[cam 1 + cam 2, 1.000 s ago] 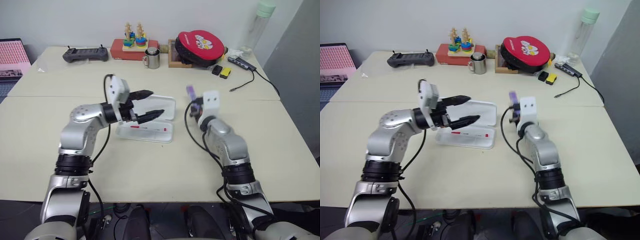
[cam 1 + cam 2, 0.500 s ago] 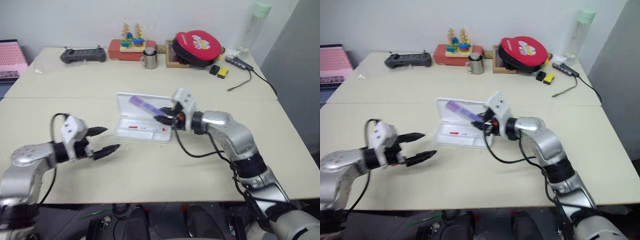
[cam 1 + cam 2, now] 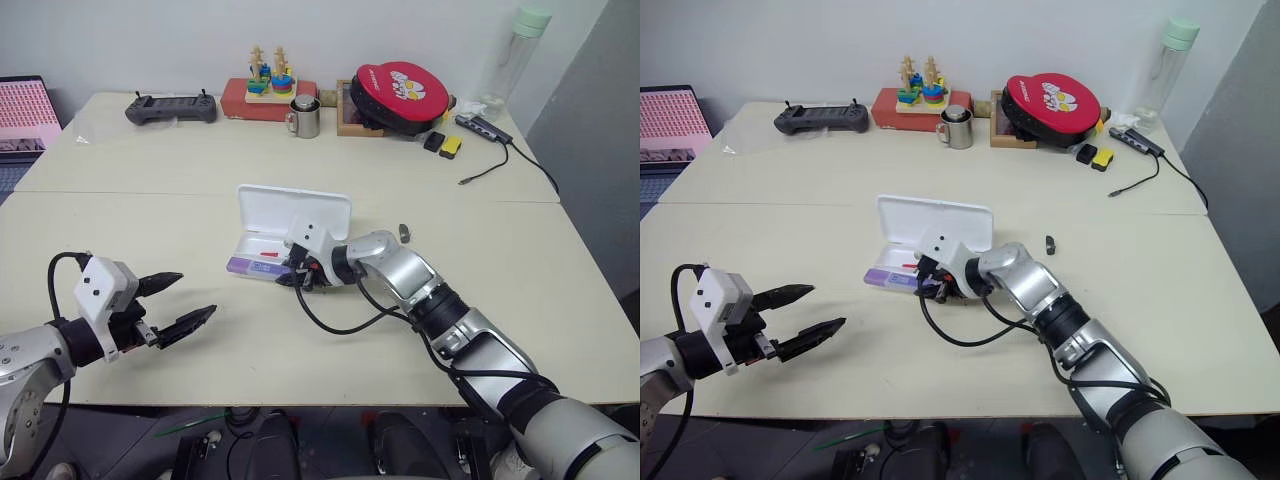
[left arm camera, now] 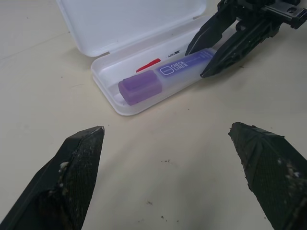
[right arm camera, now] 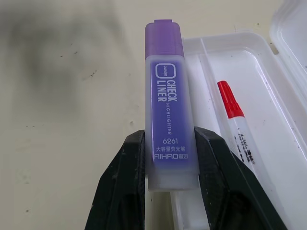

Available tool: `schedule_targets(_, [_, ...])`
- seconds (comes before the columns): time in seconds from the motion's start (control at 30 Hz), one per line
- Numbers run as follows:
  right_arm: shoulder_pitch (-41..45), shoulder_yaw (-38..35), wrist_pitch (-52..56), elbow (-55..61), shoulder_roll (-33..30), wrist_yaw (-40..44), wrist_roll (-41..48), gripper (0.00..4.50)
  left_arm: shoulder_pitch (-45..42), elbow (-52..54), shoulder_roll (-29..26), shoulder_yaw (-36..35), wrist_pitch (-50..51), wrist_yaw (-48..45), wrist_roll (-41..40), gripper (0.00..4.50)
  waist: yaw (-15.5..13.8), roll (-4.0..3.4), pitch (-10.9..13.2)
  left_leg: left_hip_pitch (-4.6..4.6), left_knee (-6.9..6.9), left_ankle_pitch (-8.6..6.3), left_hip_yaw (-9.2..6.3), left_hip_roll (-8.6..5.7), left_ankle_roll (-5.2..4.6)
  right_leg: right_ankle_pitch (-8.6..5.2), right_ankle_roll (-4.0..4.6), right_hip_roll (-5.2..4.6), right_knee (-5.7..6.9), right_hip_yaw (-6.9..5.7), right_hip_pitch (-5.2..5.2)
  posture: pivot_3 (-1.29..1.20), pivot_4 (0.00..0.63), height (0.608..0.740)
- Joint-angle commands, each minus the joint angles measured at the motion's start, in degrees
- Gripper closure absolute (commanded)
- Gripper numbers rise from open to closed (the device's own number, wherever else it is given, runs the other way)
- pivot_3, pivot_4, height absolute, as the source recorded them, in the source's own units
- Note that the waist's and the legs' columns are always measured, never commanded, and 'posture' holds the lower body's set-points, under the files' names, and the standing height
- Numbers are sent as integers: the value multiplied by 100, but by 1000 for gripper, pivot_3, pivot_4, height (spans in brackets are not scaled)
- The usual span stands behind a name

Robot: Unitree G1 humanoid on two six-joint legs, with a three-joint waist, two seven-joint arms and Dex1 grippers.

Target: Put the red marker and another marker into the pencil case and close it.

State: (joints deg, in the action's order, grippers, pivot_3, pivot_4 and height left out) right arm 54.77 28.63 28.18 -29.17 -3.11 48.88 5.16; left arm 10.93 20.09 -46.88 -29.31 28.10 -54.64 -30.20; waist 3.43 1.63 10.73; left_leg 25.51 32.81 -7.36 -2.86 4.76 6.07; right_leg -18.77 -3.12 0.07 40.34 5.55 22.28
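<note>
The right gripper (image 5: pixel 170 165) is pinching the light, slick purple marker (image 5: pixel 168 105) by its tail; left gripper (image 4: pixel 168 158) is hanging open.

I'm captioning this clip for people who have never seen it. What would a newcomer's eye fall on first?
First, mid-table, the right gripper holding the purple marker over the near edge of the open white pencil case, where the red marker already lies. Next, the left gripper nearer the robot on its left, fingers spread wide. Then the red round case at the table's far edge.
</note>
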Motion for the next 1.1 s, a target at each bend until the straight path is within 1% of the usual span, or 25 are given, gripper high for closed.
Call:
schedule_targets(0.03, [218, -176, -313, -266, 112, 82, -117, 3403, 1, 210, -34, -219, 20, 92, -133, 0, -4, 0, 0, 0, 0, 0, -1, 0, 0, 0, 0, 0, 0, -2, 0, 0, 150, 740])
schedule_targets(0.3, [326, -447, -413, -458, 100, 136, -217, 3403, -129, 192, -59, -63, 41, 173, -177, 0, -3, 0, 0, -1, 0, 0, 0, 0, 0, 0, 0, 0, 0, -1, 0, 0, 150, 740])
schedule_targets(0.6, [330, -566, -453, -518, 41, 153, -312, 3403, -354, 85, -64, 136, 11, 160, -148, 0, -3, 0, 0, 0, 0, 0, 0, 0, 1, 0, 0, 0, 0, 0, 0, 0, 150, 740])
schedule_targets(0.67, [312, -571, -455, -487, 46, 169, -338, 2701, -375, 61, -68, 160, -2, 150, -138, 0, -2, 0, 0, 0, 0, 0, 0, 0, 1, 0, 0, 0, 0, 1, 0, 0, 150, 740])
schedule_targets(0.7, [304, -576, -453, -472, 48, 182, -349, 2575, -380, 56, -69, 165, -3, 148, -139, 0, -1, 0, 0, 0, 0, 0, 0, 0, 1, 0, 0, 0, 0, 0, 0, 0, 150, 740])
schedule_targets(0.93, [252, -592, -448, -380, 49, 232, -389, 849, -423, 9, -77, 214, -31, 133, -117, 0, -1, 0, 0, 0, -1, -1, 0, 0, 1, 0, 0, 1, 0, 0, 0, 0, 150, 740])
schedule_targets(1.0, [219, -679, -471, -211, 22, 251, -313, 369, -457, 16, -65, 244, -37, 143, -118, 0, -1, -1, 1, 0, -1, -1, 0, 0, 1, 0, 0, 1, 0, 0, 0, 0, 150, 740])
schedule_targets(1.03, [147, -804, -370, 127, -50, 351, -145, 111, -508, 30, -61, 283, -29, 151, -130, 0, -2, 0, 1, 0, -1, -1, 0, 0, 1, 0, 0, 1, 0, 0, 0, 0, 150, 740])
schedule_targets(1.07, [-10, -980, -242, 646, -172, 521, 123, 21, -614, 40, -44, 332, -1, 166, -184, 0, -13, 0, 1, 0, -1, -1, 0, 0, 1, 0, 0, 1, 0, 0, 0, 0, 150, 740])
schedule_targets(1.1, [-132, -1098, -137, 1026, -259, 641, 307, 21, -685, 48, -33, 362, 21, 176, -225, 0, -40, 0, 1, 1, 0, -1, -1, 0, 1, 0, 0, 1, 0, -1, 0, 0, 150, 740])
